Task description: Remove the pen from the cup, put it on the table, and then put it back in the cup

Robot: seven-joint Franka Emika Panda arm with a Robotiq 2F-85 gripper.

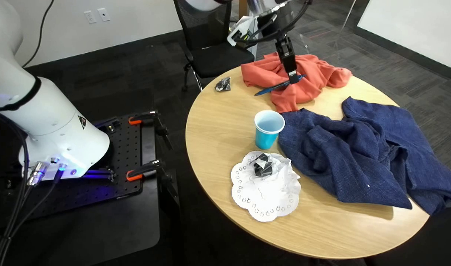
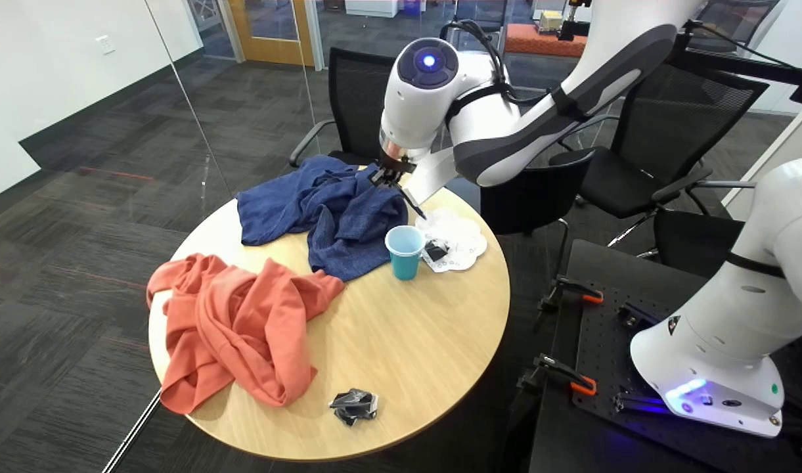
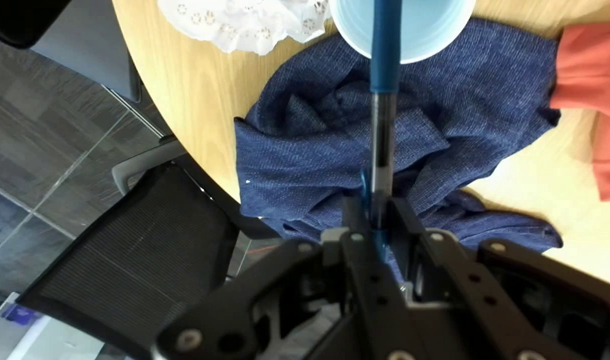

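Note:
My gripper (image 3: 377, 212) is shut on a pen (image 3: 383, 130), blue with a clear middle part. The pen sticks out from the fingers at a tilt, and it also shows in both exterior views (image 1: 270, 89) (image 2: 412, 202). The light-blue cup (image 1: 266, 139) stands upright on the round wooden table (image 1: 218, 136); no pen shows inside it. In an exterior view the gripper (image 2: 393, 179) is in the air above the dark blue cloth, behind the cup (image 2: 405, 265). In the wrist view the pen's far part crosses in front of the cup (image 3: 437, 30), apart from it.
A dark blue cloth (image 1: 343, 155) lies against the cup's side. An orange cloth (image 2: 243, 322) lies farther along the table. A white doily (image 1: 266, 199) with a small black object (image 1: 262, 165) is beside the cup. A silvery crumpled object (image 2: 355, 405) lies near the table edge.

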